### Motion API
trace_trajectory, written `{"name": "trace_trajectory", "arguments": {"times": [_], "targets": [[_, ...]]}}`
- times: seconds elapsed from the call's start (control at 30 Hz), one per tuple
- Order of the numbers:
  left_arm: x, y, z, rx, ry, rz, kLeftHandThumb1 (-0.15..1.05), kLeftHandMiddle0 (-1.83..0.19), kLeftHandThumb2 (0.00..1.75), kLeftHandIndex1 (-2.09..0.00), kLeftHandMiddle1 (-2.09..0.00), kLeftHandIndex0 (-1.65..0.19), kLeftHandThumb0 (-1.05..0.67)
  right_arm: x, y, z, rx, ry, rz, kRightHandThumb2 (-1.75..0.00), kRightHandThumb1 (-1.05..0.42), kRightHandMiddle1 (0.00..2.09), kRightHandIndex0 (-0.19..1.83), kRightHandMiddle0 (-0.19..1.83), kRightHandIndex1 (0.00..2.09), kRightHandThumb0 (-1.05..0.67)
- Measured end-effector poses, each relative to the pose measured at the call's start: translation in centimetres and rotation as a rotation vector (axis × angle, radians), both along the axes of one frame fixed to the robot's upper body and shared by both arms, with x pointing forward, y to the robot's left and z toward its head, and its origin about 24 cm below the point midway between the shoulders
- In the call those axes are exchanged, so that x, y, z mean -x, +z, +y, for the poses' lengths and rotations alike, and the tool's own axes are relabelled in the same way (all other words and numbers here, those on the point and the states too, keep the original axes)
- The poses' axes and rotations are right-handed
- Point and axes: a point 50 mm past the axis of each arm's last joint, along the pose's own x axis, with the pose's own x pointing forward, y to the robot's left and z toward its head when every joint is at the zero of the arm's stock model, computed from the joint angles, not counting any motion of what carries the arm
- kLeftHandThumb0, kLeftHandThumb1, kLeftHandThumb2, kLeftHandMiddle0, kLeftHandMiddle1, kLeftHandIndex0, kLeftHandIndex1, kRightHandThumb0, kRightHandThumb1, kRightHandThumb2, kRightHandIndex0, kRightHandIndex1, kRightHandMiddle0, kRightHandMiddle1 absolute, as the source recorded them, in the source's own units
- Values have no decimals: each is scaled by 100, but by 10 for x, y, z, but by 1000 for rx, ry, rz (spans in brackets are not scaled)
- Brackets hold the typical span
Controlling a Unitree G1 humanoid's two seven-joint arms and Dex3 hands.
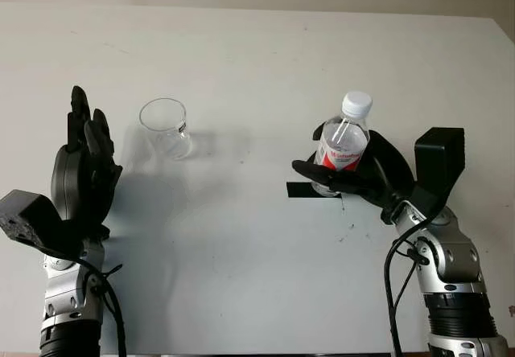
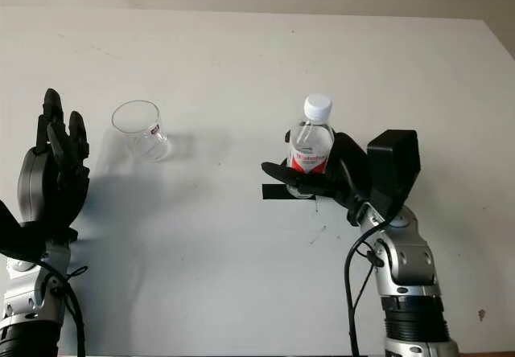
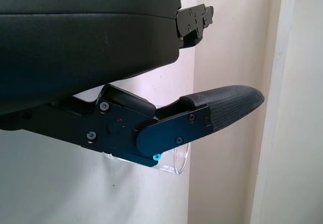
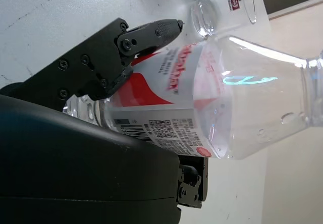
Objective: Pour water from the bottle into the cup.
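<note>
A clear plastic water bottle [image 1: 343, 141] with a white cap and a red-and-white label stands upright right of the table's middle. My right hand [image 1: 342, 182] is shut on the bottle's lower half, its fingers [image 4: 151, 35] wrapped across the label. A clear empty cup [image 1: 167, 127] stands upright on the table to the left, well apart from the bottle; it also appears beyond the bottle as the cup [image 4: 227, 9]. My left hand [image 1: 84, 156] is open, raised at the table's left side, just left of the cup, touching nothing.
The white table [image 1: 257, 67] stretches back to a beige wall. A strip of black tape [image 1: 302, 190] lies on the table at the bottle's base. A few small dark specks mark the surface in front of the bottle.
</note>
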Motion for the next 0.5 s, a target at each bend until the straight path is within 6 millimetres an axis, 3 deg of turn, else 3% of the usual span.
{"name": "trace_trajectory", "arguments": {"times": [0.03,0.1,0.5], "targets": [[0,0,0,-1,0,-1,105,19,76,0,0,19,-79,0,0,1,3,11,-4,-29,-105,209,-8,-19,209,-27],[0,2,0,-4,-1,-7,105,19,76,0,0,19,-79,0,-1,3,8,33,-17,-25,-105,209,-17,-19,209,-29],[1,4,3,-15,5,-9,105,19,76,0,-2,19,-78,8,-10,1,15,82,-71,-9,-104,209,-13,-19,209,-47]]}}
